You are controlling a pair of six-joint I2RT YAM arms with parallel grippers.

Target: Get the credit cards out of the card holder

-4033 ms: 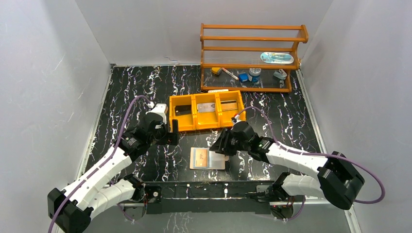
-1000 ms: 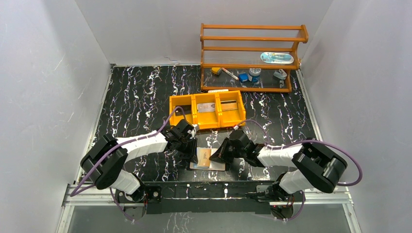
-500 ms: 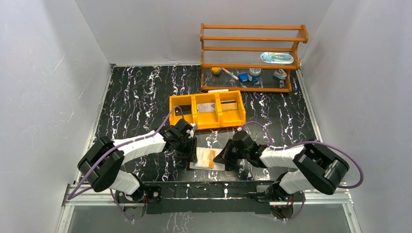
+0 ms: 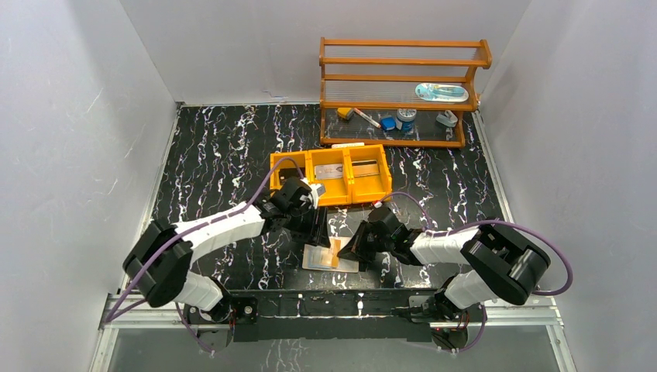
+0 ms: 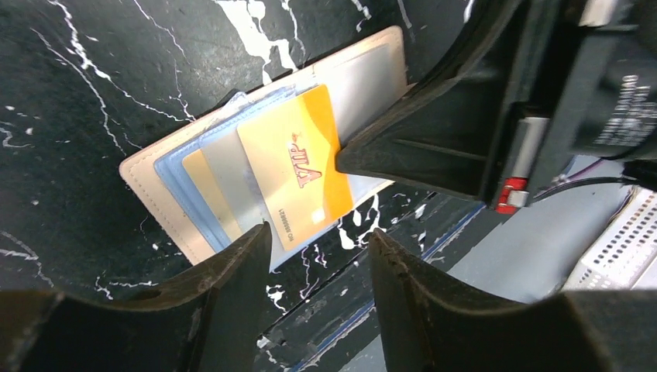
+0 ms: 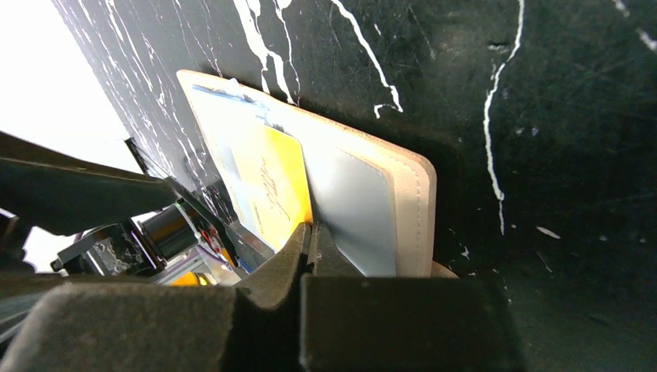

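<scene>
Lying open and flat near the front edge of the black marbled desk (image 4: 217,155), the card holder (image 4: 316,260) sits between the two arms in the top view, with the orange tray (image 4: 352,200) behind it and the wooden rack (image 4: 403,62) at the back. The left claw (image 4: 319,232) hangs just over the holder's far-left part, and the right claw (image 4: 346,252) comes down onto its right part. Seen from the left wrist, the credit cards (image 5: 298,174) fan out of the holder's left panel while staying partly tucked in. An orange one marked VIP lies on top, a grey one (image 5: 232,190) under it and a tan one (image 5: 197,172) beneath that. This claw's fingers (image 5: 232,294) are spread apart above the cards with nothing between them. The dark tip of the right claw meets the long edge of the orange card over the grey-blue right panel. From the right wrist, that claw's fingers (image 6: 263,271) are pressed together, their tips down on the holder right at the orange card's edge. Whether they nip the card itself I cannot tell.
</scene>
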